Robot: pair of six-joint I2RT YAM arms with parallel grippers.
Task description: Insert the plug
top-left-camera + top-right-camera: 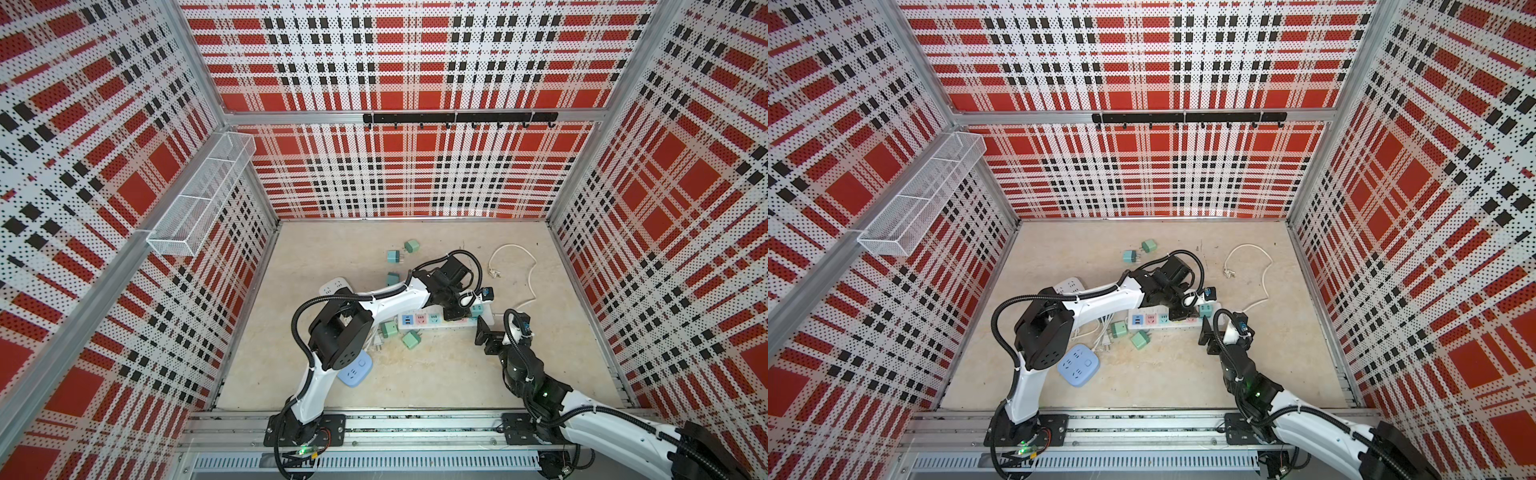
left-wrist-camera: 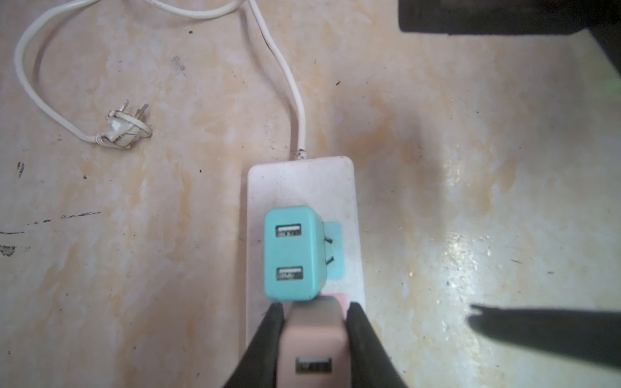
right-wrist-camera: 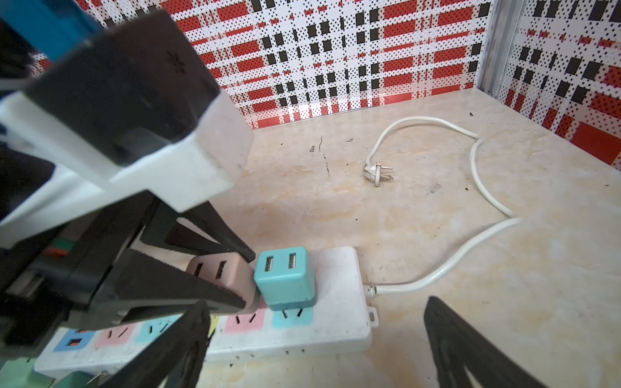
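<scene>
Black and pointing down, your left hand (image 1: 455, 311) sits over the right end of the white power strip (image 1: 417, 321) in both top views; its arm stretches long across the bench (image 1: 415, 382), past the middle; your right hand (image 1: 482, 328) sits low just beside that same end of the strip, whose long axis runs left to right.

From the left wrist, the fingers (image 2: 272, 336) are clamped on either side of the pink plug (image 2: 314, 336); its port face looks straight up at the camera; it touches the teal plug (image 2: 292, 255) seated next along the strip.

From the right wrist, your right hand's fingers (image 3: 470, 346) stand wide apart, holding nothing; the pink plug stands roughly upright over the strip's pink socket; whether its prongs are fully in, you cannot tell.
</scene>
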